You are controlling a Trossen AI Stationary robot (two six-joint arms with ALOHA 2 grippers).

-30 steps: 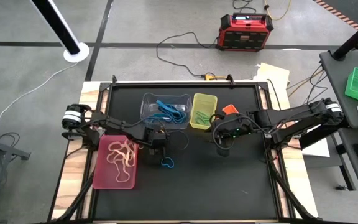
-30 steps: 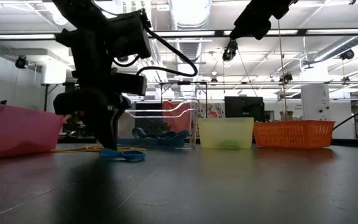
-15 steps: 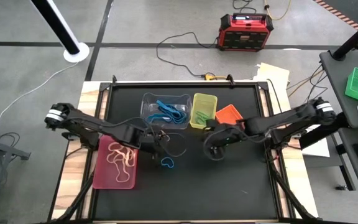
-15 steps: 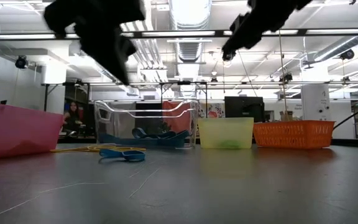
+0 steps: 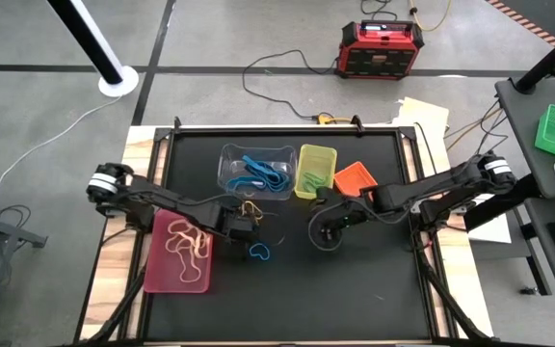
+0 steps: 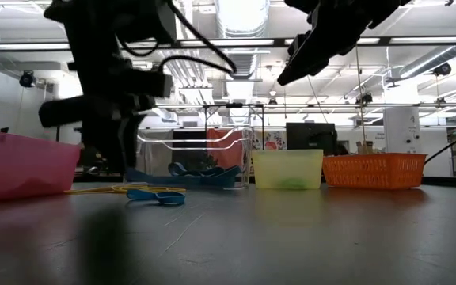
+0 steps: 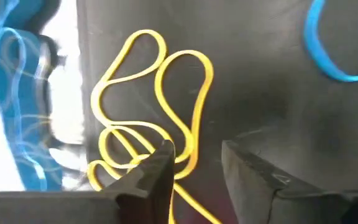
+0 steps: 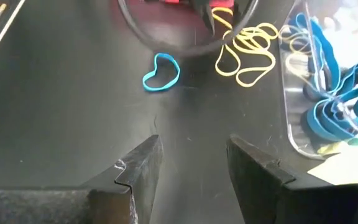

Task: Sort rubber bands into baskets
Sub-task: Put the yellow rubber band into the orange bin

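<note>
Several yellow rubber bands (image 7: 148,112) lie tangled on the black table in front of the clear tub (image 5: 256,172), which holds blue bands. A single blue band (image 5: 260,253) lies flat nearer the front. My left gripper (image 7: 197,165) is open and hovers just above the yellow tangle's near end, between the pink tray (image 5: 179,275) and the blue band. My right gripper (image 8: 191,155) is open and empty, raised above the table in front of the yellow-green bin (image 5: 314,172). Peach bands lie in the pink tray.
The orange bin (image 5: 355,178) stands right of the yellow-green bin. All four containers sit in the table's far and left part. The bare black table top (image 5: 355,289) stretches across the near half. A black cable loops off my right wrist above the table.
My left gripper rose from the table beside the blue band, then came down again over the yellow bands, slightly nearer the pink tray. My right gripper has moved toward the table's left. The bands have stayed where they lay.
</note>
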